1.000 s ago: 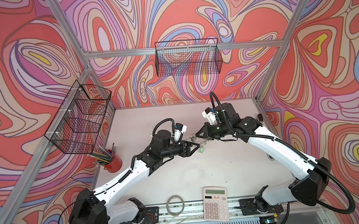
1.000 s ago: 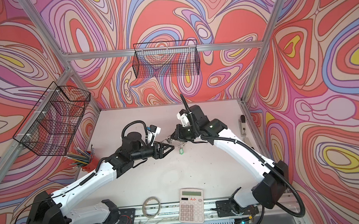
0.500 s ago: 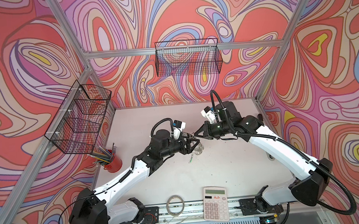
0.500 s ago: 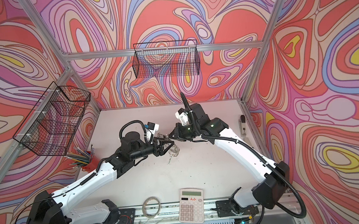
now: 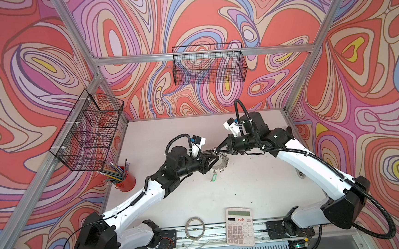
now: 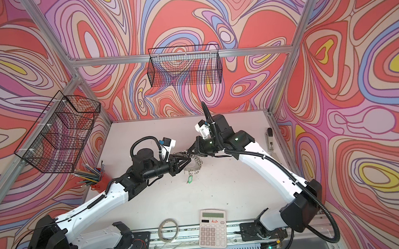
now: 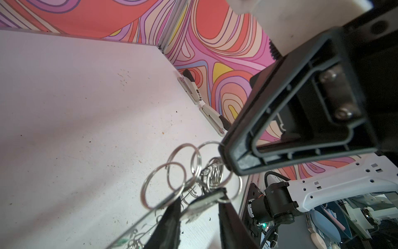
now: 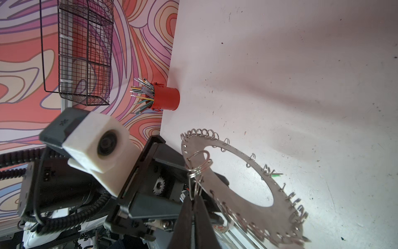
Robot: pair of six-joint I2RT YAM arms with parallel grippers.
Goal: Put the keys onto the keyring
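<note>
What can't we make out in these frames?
- Black-tag key: not found in any view.
- What left gripper holds: blurred in left wrist view; the gripper itself hides it in top views.
- Green tag: hanging off keyring or lying on table, too small in top views.

You are looking into a robot test cell in a lab, not a home or a shop. Aluminium framing (image 5: 141,59) is boxing in a white worktop (image 5: 258,186), and printed swirl panels (image 5: 210,16) are standing in for walls. Two white-and-black arms, left (image 5: 136,201) and right (image 5: 304,161), are sitting on a rail (image 5: 216,229) at the near edge. Office props are dressing the set: wire baskets (image 5: 210,67), a red pen cup (image 5: 125,182), a calculator (image 5: 239,226).
</note>
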